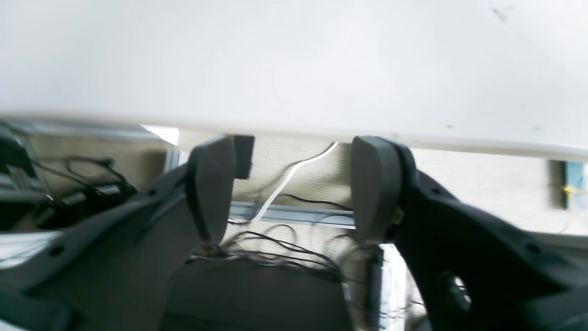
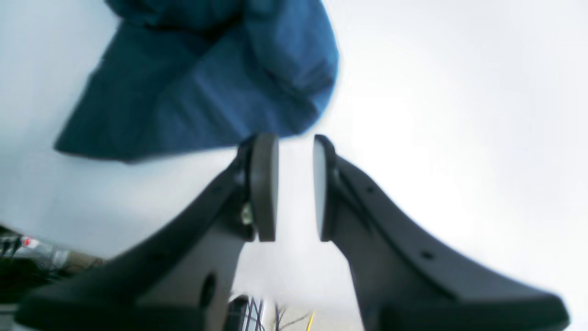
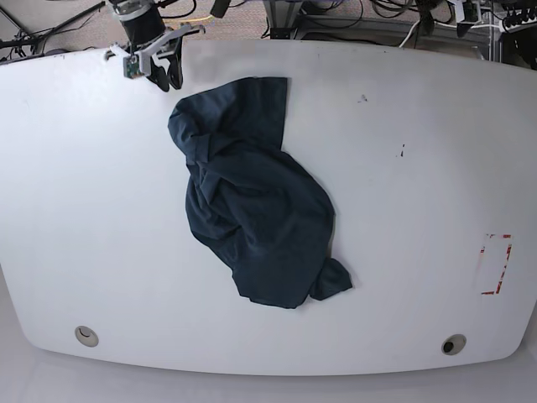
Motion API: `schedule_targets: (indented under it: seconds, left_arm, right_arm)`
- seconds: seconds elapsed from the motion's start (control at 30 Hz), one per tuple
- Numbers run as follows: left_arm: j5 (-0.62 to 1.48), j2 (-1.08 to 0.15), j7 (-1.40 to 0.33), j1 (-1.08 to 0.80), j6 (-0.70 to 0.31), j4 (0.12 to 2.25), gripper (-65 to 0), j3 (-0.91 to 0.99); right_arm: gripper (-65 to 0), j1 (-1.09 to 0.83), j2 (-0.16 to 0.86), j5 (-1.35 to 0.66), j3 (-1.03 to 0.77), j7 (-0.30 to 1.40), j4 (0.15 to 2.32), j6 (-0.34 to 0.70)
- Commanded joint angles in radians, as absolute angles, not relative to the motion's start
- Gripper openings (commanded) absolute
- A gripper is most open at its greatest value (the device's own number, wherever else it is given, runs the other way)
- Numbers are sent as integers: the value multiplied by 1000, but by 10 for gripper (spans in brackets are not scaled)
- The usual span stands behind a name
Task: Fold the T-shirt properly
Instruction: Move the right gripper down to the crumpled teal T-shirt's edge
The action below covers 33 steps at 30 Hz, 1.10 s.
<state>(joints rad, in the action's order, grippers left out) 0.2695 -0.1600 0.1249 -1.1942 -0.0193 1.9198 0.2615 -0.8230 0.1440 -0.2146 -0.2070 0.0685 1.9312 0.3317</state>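
The dark navy T-shirt lies crumpled in a heap on the middle of the white table, running from the far left down to the near centre. My right gripper hovers at the table's far left edge, just beyond the shirt's far corner and apart from it. In the right wrist view the T-shirt lies ahead of the right gripper, whose jaws stand a narrow gap apart with nothing between them. In the left wrist view my left gripper is partly open and empty, facing the table's edge.
A red-outlined rectangle is marked near the table's right edge. Two round holes sit by the near corners. Small dark marks dot the right half. Cables and frame rails lie beyond the far edge.
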Motion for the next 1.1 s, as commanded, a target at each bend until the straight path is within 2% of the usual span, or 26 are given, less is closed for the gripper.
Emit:
schedule_targets:
  seconds: [0.0, 0.1, 0.2, 0.3, 0.4, 0.6, 0.87, 1.07]
  left_arm:
    - [268, -170, 151, -1211, -15, 1934, -265, 269]
    - [268, -163, 151, -1211, -15, 1934, -206, 269]
    - [268, -163, 151, -1211, -13, 1928, -157, 266]
    - [265, -165, 150, -1196, -12, 1928, -154, 266]
    - [263, -171, 148, -1164, -15, 1926, -156, 265]
    - [263, -219, 148, -1132, -15, 1925, -156, 263]
    - [262, -229, 139, -1079, -15, 1920, -156, 268]
    - [262, -240, 30, -1021, -16, 1914, -156, 268]
  right_arm:
    - [-517, -740, 148, -228, -214, 160, 1972, 409]
    - [-485, -671, 150, -228, -216, 266, 1979, 458]
    - [-395, -611, 150, -228, -234, 348, 1980, 509]
    - [-293, -533, 143, -228, -257, 424, 1982, 556]
    - [-239, -470, 145, -228, -259, 519, 1982, 595]
    - [-233, -348, 148, -228, -260, 702, 1986, 697]
    - [-233, -231, 143, -228, -275, 875, 1985, 698]
    - [-233, -200, 142, -229, -254, 926, 1982, 698]
